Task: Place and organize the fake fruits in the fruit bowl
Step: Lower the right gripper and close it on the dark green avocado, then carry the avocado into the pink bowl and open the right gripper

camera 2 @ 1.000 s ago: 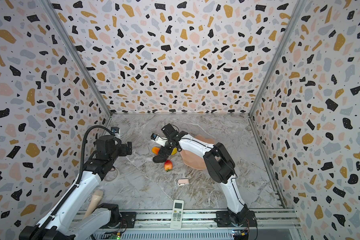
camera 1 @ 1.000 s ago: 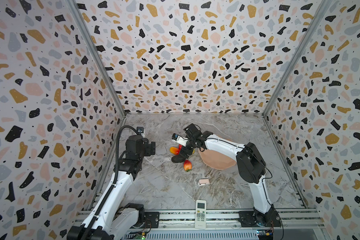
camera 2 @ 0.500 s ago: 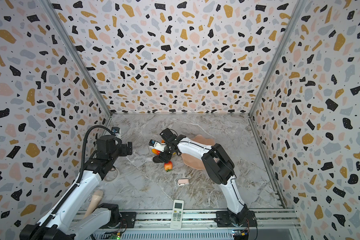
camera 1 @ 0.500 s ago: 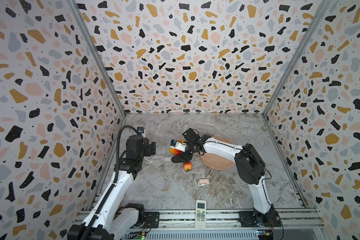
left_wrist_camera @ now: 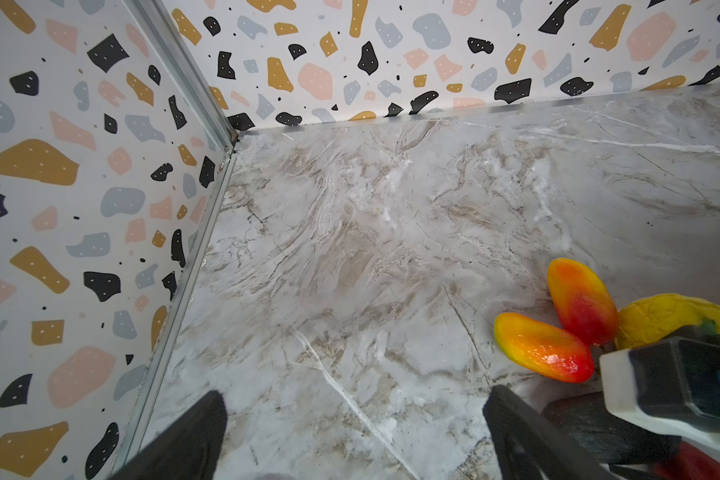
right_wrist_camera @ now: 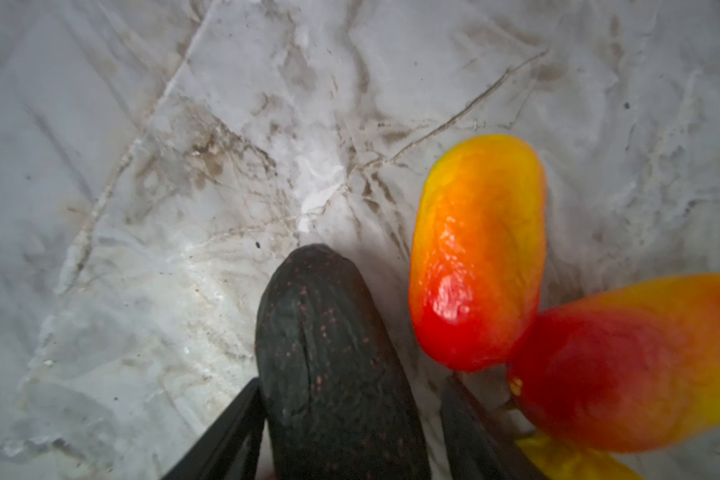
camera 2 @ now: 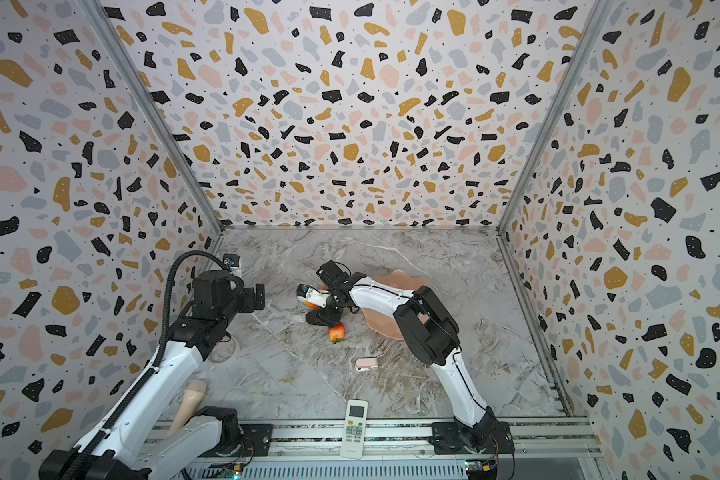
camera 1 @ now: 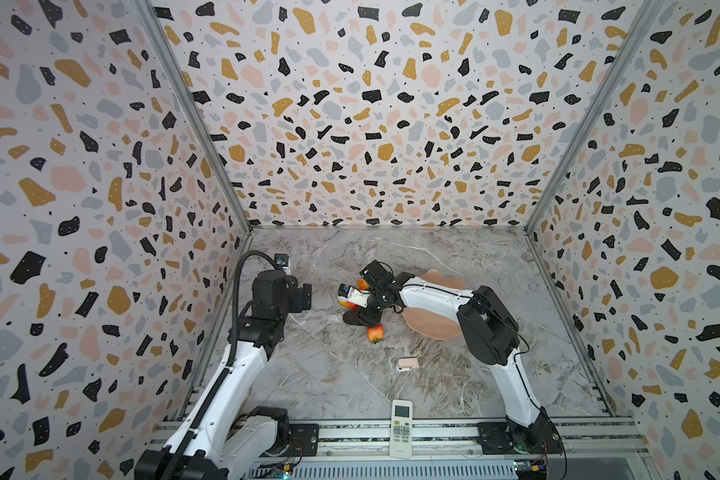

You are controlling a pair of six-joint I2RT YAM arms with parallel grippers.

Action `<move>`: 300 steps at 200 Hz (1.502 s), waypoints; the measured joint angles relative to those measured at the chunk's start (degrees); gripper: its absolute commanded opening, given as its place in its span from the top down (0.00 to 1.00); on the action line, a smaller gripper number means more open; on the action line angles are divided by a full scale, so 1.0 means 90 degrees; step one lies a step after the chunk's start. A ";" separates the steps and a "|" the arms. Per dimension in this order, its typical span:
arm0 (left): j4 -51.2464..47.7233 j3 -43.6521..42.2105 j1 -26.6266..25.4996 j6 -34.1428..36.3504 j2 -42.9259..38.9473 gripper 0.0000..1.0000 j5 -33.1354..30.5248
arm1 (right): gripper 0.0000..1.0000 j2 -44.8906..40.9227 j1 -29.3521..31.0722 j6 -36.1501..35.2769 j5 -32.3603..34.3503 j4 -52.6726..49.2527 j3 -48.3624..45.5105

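The salmon-pink fruit bowl [camera 1: 433,328] [camera 2: 381,322] lies under my right arm and holds no fruit that I can see. Left of it the fake fruits cluster on the marble: a dark oval [right_wrist_camera: 333,365] [camera 1: 352,318], two red-orange-yellow ovals [right_wrist_camera: 479,257] [right_wrist_camera: 641,365] [left_wrist_camera: 582,299], a bumpy yellow one [left_wrist_camera: 674,316] and a strawberry [camera 1: 375,333] [camera 2: 337,332]. My right gripper [right_wrist_camera: 352,384] [camera 1: 366,318] straddles the dark oval; one finger touches it, the other stands a small gap off. My left gripper [left_wrist_camera: 356,436] [camera 1: 304,297] hangs open over bare marble, left of the cluster.
A pale pink-white gadget [camera 1: 407,364] lies in front of the strawberry. A white remote control [camera 1: 400,428] rests at the front edge by the rail. Patterned walls close in the left, back and right sides. A beige cone [camera 2: 192,399] lies by the left arm's base.
My right gripper has dropped onto the fruit cluster and its jaws have narrowed around the dark oval. The left arm has not moved.
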 measured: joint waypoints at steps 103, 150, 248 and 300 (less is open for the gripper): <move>0.0000 0.0000 0.0002 0.0000 0.0000 0.00 0.0002 | 0.72 0.0121 0.0027 0.0017 -0.0005 -0.0114 0.0240; 0.0000 0.0000 0.0002 0.0000 0.0000 0.00 0.0002 | 0.78 -0.0911 0.0051 -0.0058 -0.0005 -0.0151 0.0102; -0.0002 0.0000 0.0002 0.0000 0.0046 0.01 0.0005 | 0.78 -0.2698 -0.1960 0.1445 0.1603 0.0578 -0.2101; 0.0000 0.0005 0.0002 0.0000 0.0177 0.00 0.0223 | 0.78 -0.2841 -0.2215 0.1999 0.1928 0.0532 -0.3276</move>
